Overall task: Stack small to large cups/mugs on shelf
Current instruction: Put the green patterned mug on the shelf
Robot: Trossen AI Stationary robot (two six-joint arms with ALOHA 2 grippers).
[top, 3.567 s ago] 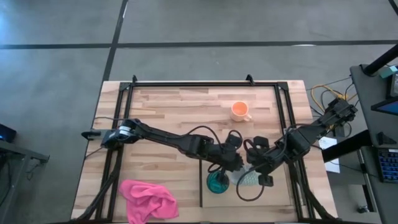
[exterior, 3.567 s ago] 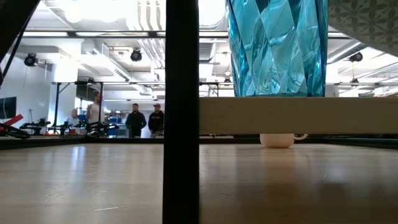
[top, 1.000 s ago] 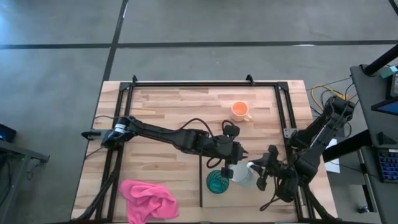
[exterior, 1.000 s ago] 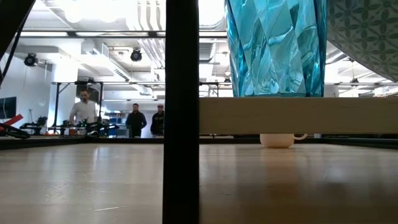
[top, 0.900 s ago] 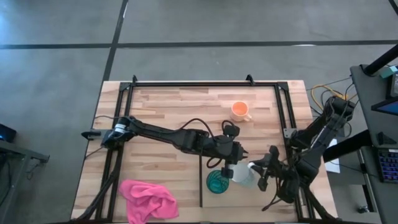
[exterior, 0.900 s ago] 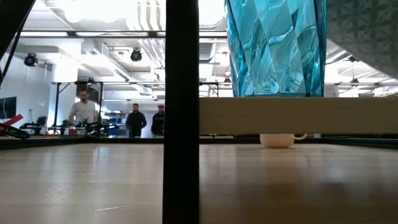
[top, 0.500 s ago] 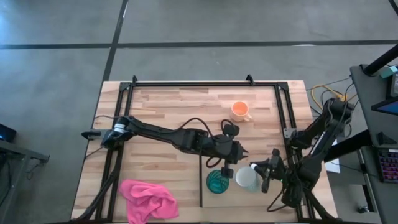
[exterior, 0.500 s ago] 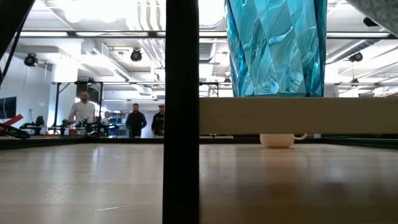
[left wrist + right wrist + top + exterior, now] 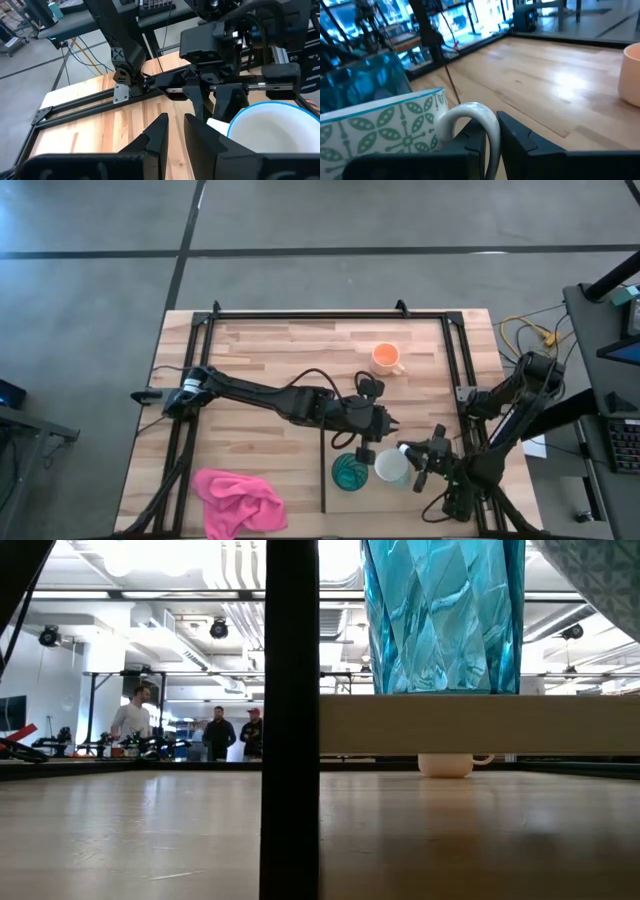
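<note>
— High view: where's the white mug point(image 9: 392, 468)?

— Lower centre, just right of the teal tumbler point(image 9: 349, 474) on the shelf point(image 9: 440, 498). The right gripper point(image 9: 412, 464) pinches its handle — the left gripper point(image 9: 378, 433), fingers nearly together, grips nothing, just above.

Left arm stretched across toward centre, left gripper point(image 9: 372, 435) with fingers near closed, empty. Right gripper point(image 9: 418, 467) clamped, arm folded back at the edge.

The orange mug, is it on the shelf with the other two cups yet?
No, the orange mug stands alone on the table, far from the teal tumbler and white mug.
</note>
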